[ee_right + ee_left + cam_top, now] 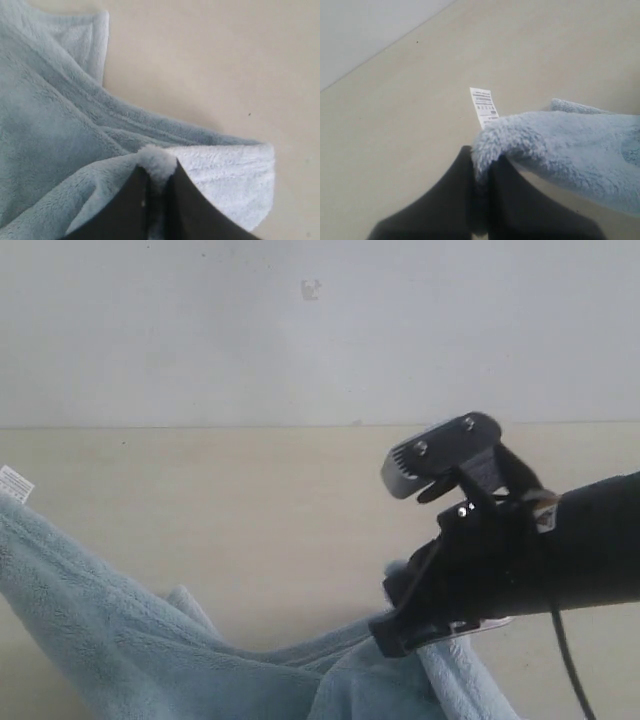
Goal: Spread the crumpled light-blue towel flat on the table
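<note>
Pale-blue terry towel [120,640], cut off at the frame edges, is nipped tight by left gripper [481,172] and right gripper [157,172]; pile bunched between the jaws hides their tips.

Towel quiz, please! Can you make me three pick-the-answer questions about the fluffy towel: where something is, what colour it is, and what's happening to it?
1. Where is the white label?
A) beside the towel corner that the left end effector grips
B) on the wall
C) on the right arm

2. What colour is the towel?
A) red
B) light blue
C) green

3. What is the right end effector doing?
A) gaping wide over bare table
B) pinching a towel fold
C) resting on the wall

Answers:
1 A: the label sticks out right by the gripped corner.
2 B: pale blue fluff shows in every view.
3 B: it is closed with fluff squeezed inside.
</note>
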### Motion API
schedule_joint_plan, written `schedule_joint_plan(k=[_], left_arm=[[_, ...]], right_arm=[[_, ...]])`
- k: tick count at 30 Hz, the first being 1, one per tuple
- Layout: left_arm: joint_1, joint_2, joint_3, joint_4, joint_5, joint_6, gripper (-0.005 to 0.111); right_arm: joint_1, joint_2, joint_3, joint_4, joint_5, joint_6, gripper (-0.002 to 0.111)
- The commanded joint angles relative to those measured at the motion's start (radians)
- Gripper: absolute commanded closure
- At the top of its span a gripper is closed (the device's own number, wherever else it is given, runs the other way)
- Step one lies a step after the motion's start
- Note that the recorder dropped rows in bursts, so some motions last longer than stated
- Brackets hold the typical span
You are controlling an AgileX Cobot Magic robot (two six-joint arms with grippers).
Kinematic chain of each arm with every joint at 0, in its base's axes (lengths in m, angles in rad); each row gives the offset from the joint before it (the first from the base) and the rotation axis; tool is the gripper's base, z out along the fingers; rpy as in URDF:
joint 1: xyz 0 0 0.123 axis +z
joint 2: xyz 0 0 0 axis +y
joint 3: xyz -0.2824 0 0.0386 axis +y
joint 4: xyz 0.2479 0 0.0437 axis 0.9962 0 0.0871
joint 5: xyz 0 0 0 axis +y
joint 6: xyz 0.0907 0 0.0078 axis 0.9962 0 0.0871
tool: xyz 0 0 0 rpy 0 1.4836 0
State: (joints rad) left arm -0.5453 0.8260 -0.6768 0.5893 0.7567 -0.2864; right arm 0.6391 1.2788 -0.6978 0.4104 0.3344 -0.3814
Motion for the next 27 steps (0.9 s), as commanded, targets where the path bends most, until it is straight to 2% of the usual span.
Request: schedule_joint_plan(k=[1, 6, 11, 20, 27], left_arm=[[0.005, -0.006, 0.003, 0.008, 0.003, -0.013, 0.103], [0.005, -0.039, 0.003, 0.058, 0.030, -0.040, 0.103], [0.005, -0.119, -0.007, 0.084, 0.085, -0.064, 0.103], [0.005, -0.321, -0.157, 0.100, 0.199, -0.043, 0.103], [0.005, -0.385, -0.299, -0.036, 0.313, 0.104, 0.103]], right_arm=[[-0.059, -0.141, 0.000, -0.053, 0.071, 0.028, 0.108], [-0.151, -0.328, 0.000, -0.232, 0.230, 0.129, 0.108], [-0.207, -0.498, -0.003, -0.296, 0.305, 0.151, 0.108], [-0.212, -0.688, -0.158, -0.509, 0.518, 0.262, 0.108], [-0.212, -0.734, -0.316, -0.558, 0.683, 0.291, 0.108]])
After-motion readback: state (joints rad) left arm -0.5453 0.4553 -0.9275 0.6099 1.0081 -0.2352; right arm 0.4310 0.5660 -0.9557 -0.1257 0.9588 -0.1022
